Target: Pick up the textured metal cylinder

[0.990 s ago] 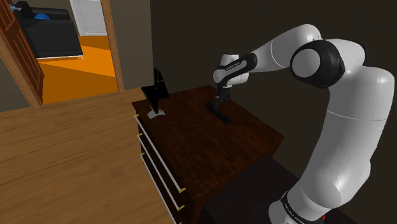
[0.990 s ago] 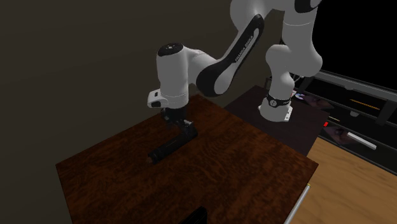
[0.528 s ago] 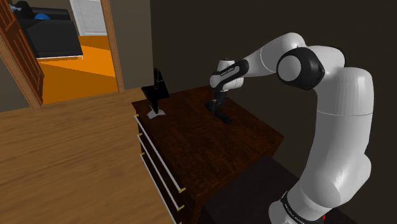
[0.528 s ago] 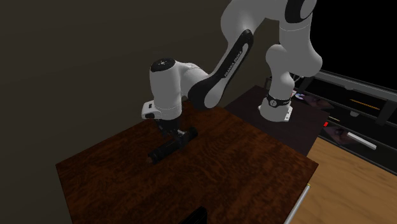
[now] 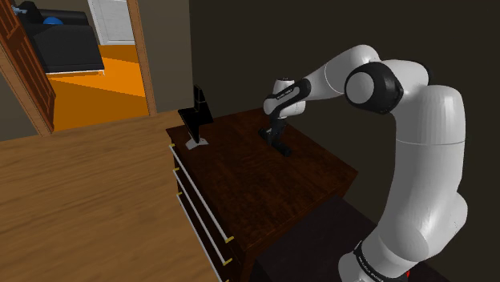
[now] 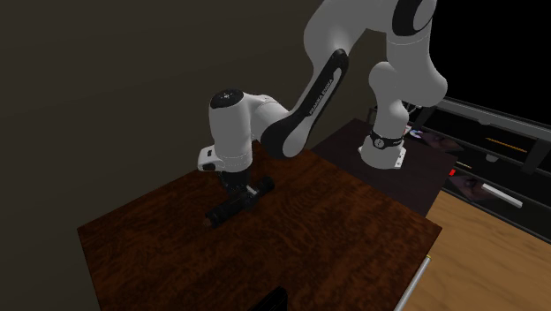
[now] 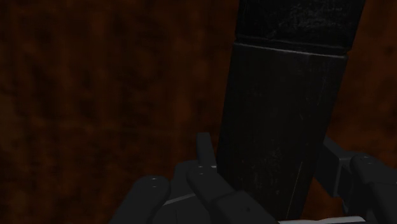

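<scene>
Gripper (image 6: 237, 185) straddles the dark ribbed cylinder (image 6: 224, 209), which lies lower left to upper right across the second exterior view; whether its grip has closed cannot be told.

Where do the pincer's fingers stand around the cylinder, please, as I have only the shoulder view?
Observer: In the wrist view the pincer is open, with one finger on each side of the cylinder.
Operator: Thank you; is it lifted yet?
Observer: No; the second exterior view shows it lying flat on the table, with an end showing on either side of the pincer.
</scene>
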You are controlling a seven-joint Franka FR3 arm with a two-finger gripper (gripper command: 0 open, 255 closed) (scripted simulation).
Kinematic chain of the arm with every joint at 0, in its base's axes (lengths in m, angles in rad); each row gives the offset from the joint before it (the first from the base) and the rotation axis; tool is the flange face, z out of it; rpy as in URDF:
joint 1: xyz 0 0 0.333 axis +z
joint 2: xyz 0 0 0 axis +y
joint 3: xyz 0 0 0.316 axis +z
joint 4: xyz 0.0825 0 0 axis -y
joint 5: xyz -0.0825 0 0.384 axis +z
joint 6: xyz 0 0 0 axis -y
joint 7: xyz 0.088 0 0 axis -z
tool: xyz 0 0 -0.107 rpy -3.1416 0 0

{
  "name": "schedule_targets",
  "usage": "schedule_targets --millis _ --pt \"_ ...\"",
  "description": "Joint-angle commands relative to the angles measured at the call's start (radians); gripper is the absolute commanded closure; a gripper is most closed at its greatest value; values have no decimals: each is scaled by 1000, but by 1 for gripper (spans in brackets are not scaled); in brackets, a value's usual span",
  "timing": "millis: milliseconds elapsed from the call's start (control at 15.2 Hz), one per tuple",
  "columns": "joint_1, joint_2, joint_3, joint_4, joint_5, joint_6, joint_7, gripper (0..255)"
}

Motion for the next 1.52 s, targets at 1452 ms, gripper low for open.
schedule_targets --millis 1452 --pt "6 -117 -8 42 -14 -159 4 255"
